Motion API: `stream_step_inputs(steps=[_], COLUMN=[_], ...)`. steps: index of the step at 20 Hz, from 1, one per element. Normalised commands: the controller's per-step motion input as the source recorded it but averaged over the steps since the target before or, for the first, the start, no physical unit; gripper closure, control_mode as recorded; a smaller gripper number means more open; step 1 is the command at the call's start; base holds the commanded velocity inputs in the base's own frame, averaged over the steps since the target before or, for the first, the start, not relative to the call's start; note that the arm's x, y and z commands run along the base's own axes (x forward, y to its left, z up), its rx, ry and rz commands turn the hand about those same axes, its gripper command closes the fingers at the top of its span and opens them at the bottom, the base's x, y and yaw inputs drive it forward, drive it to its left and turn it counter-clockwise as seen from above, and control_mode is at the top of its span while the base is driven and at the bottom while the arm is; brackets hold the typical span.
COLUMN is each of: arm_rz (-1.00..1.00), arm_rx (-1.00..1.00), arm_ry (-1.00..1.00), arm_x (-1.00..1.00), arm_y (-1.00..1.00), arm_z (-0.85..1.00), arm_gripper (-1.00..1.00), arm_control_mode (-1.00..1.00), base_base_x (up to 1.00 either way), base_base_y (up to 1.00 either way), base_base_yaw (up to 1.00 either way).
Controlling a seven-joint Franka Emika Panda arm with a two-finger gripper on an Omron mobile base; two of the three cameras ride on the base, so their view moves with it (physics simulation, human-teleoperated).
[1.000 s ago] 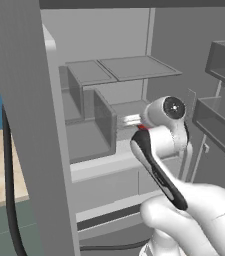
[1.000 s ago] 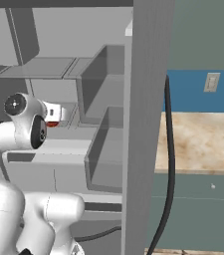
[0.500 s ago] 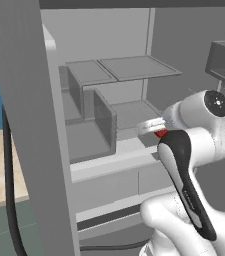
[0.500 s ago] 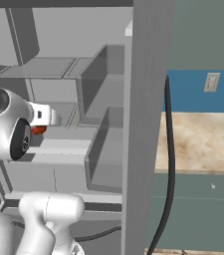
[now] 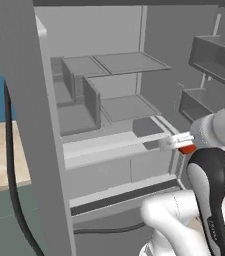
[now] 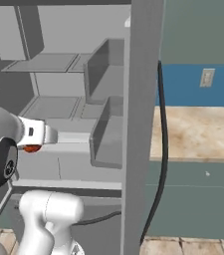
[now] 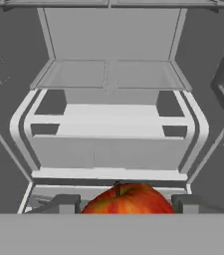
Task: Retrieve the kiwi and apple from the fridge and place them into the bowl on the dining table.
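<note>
The fridge [image 5: 129, 107] stands open, with bare grey shelves [image 7: 111, 74] and a drawer front [image 6: 78, 142] below them. A red-orange apple [image 7: 128, 199] sits between my two fingertips, and my gripper [image 7: 126, 204] is shut on it just outside the fridge's front, level with the lower shelf. In the left base view the apple [image 5: 186, 149] peeks out red under the white hand at the right. In the right base view the apple [image 6: 31, 148] shows under the hand at the left. The kiwi, the bowl and the dining table are out of view.
Door bins [image 5: 214, 55] hang on the open fridge door close to the hand's right. The other grey door edge [image 6: 141, 124] stands upright mid-frame. A black door handle runs beside it. A beige counter [image 6: 198, 132] on a teal base lies beyond.
The hand has drawn back out of the fridge, from above the lower shelf toward the base, carrying the apple with it. The fridge and shelves have not shifted.
</note>
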Motion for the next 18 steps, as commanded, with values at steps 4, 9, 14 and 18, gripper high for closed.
stream_step_inputs(steps=[4, 9, 14, 18], arm_rz=[0.0, 0.0, 0.0, 0.0], arm_rx=[0.0, 0.0, 0.0, 0.0], arm_ry=[0.0, 0.0, 0.0, 0.0], arm_x=[0.0, 0.0, 0.0, 0.0], arm_y=[0.0, 0.0, 0.0, 0.0], arm_z=[0.0, 0.0, 0.0, 0.0], arm_gripper=[1.0, 1.0, 1.0, 1.0], arm_control_mode=[1.0, 1.0, 1.0, 1.0], base_base_x=[-1.0, -1.0, -1.0, -1.0], base_base_y=[-0.35, -0.25, -0.29, -0.27], base_base_yaw=[0.0, 0.0, 0.0, 0.0])
